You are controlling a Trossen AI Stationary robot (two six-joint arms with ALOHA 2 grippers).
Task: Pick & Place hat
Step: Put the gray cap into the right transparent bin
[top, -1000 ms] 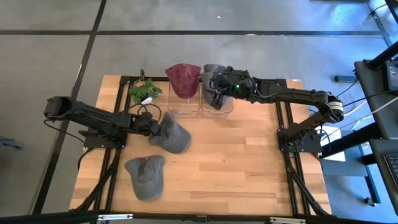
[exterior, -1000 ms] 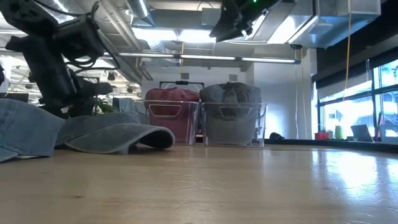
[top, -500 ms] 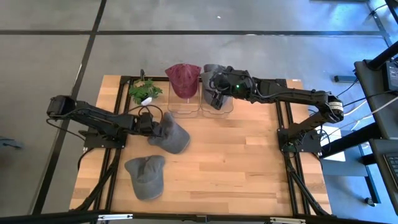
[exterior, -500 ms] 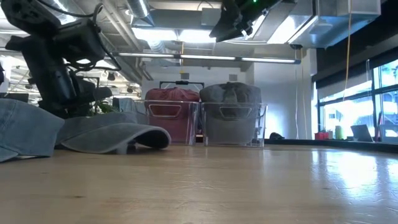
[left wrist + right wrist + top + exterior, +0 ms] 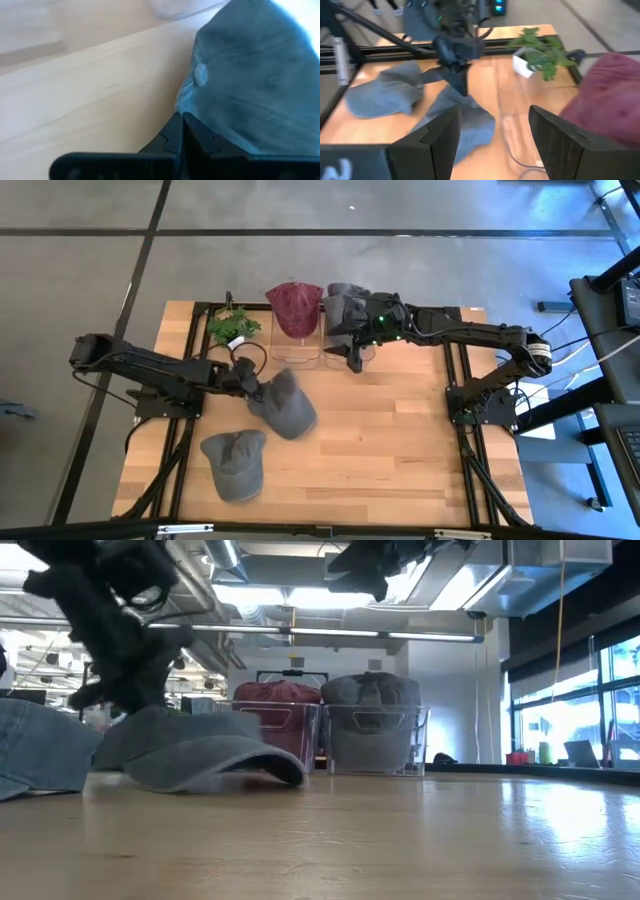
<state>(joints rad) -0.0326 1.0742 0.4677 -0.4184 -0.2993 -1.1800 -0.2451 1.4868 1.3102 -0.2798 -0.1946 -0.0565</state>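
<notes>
Left jaws (image 5: 252, 384) clenched on the grey hat (image 5: 285, 405) on the bench (image 5: 400, 440); right jaws (image 5: 352, 350) spread above the bins (image 5: 322, 350).

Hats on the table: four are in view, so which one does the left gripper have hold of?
The grey hat in the table's middle, pinched at its edge by the left gripper. The other loose grey hat lies untouched nearer the front edge; the remaining two sit in bins.

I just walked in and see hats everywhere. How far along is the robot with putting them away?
Done: a red hat and a grey hat sit in the clear bins. In hand: the left gripper grips a grey cap. Left: another cap lies on the table.
</notes>
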